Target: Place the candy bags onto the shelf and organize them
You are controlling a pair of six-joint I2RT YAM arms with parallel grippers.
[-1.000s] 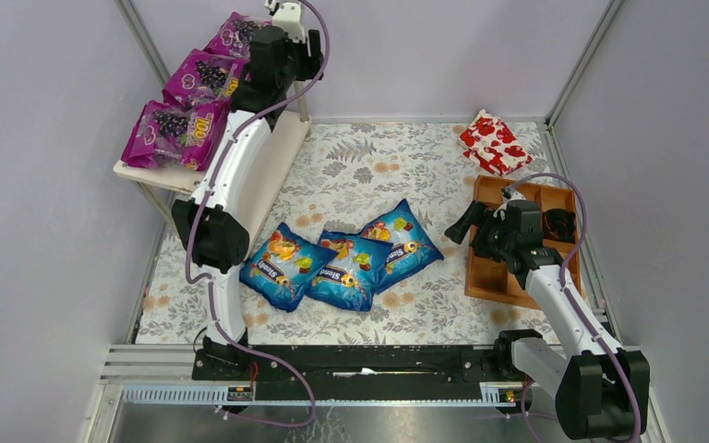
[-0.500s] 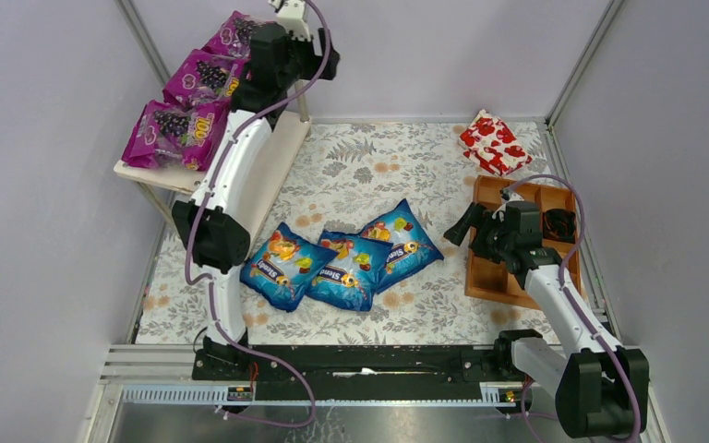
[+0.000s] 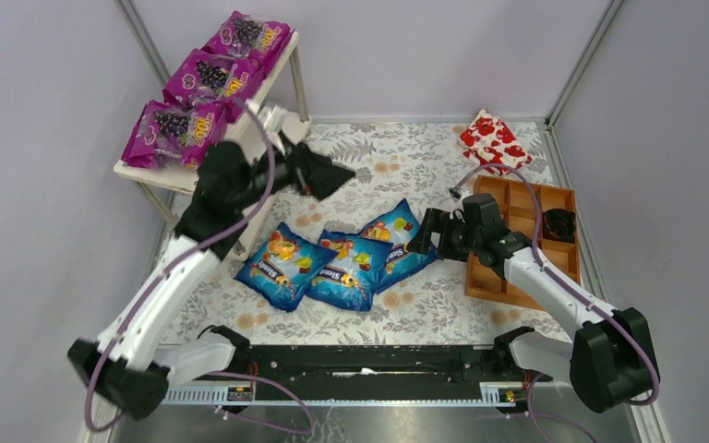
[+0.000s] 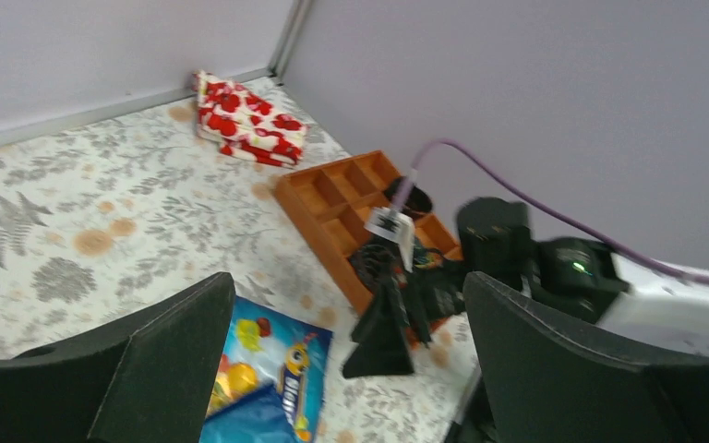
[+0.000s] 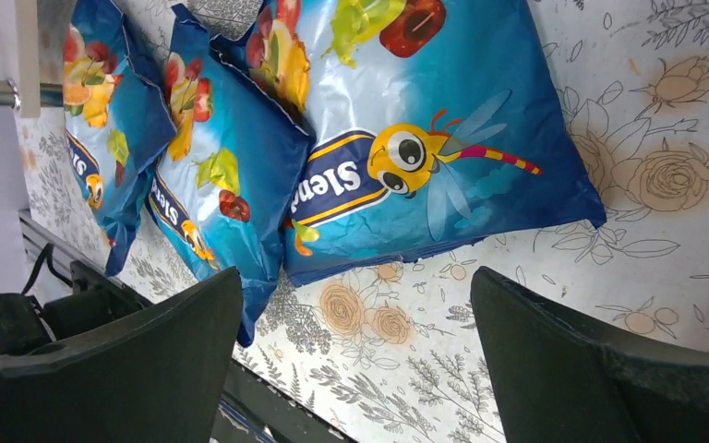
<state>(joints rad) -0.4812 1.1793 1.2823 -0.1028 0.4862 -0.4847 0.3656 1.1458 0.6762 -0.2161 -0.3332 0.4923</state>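
Across the worktop, the shelf at upper left holds three purple candy bags — three blue candy bags lie mid-frame, unshelved. Your left fingers and right fingers stand apart, empty. Next, likely: lower the right pair over the nearest blue bag.

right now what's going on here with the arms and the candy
Two robot arms are stocking a shelf with candy. Three purple bags sit on its top board; three blue bags lie on the table. The right gripper hangs open beside one of them, and the left gripper is open and empty above the table.
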